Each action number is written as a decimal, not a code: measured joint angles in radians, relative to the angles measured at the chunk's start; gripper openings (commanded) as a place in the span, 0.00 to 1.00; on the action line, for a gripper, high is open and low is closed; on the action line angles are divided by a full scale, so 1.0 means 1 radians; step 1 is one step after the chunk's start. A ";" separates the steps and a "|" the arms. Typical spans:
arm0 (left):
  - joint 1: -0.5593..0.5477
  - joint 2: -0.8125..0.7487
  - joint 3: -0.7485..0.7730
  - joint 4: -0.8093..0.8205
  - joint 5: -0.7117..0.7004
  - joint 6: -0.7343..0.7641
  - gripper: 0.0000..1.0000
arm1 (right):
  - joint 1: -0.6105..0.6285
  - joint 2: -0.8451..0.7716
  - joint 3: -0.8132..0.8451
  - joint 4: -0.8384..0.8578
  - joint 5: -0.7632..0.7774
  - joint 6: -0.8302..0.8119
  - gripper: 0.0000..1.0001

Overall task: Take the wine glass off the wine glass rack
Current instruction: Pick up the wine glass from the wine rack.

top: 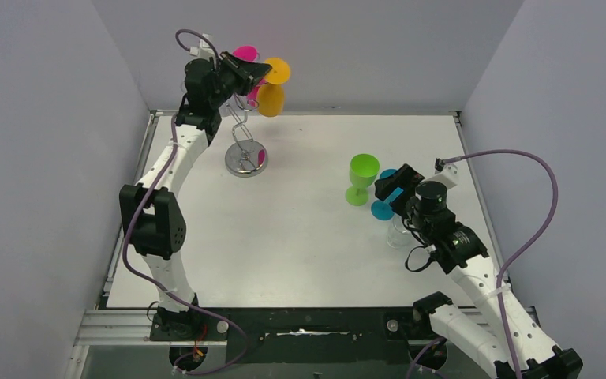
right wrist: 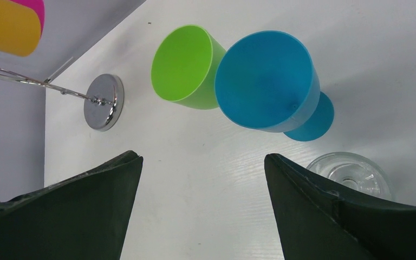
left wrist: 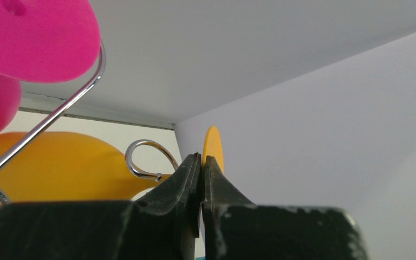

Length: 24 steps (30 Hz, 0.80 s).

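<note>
The wine glass rack stands at the back left on its round shiny base (top: 246, 160), also seen in the right wrist view (right wrist: 104, 101). Its wire arm (left wrist: 59, 111) carries a pink wine glass (top: 245, 55) and an orange wine glass (top: 271, 99), both hanging upside down. My left gripper (top: 259, 73) is raised at the rack's top. In the left wrist view it (left wrist: 201, 158) is shut, with only a thin slit, on the rim of the orange glass's foot (left wrist: 213, 146). My right gripper (right wrist: 202, 157) is open and empty, well above the table (top: 300, 260).
A green glass (top: 361, 175) and a blue glass (top: 380, 208) stand right of centre, just ahead of my right gripper (top: 394, 189). A clear glass (top: 398, 235) stands beside its right finger. Grey walls close in the back and sides.
</note>
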 measured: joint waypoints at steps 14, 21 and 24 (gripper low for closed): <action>0.018 0.000 0.006 0.072 0.074 -0.096 0.00 | 0.000 -0.024 0.000 0.003 -0.006 0.024 0.86; 0.018 0.000 0.011 0.040 0.076 -0.082 0.00 | 0.000 -0.013 0.000 -0.026 -0.003 0.055 0.86; 0.019 0.000 0.011 0.009 0.072 -0.064 0.00 | 0.000 -0.012 0.000 -0.040 -0.002 0.061 0.86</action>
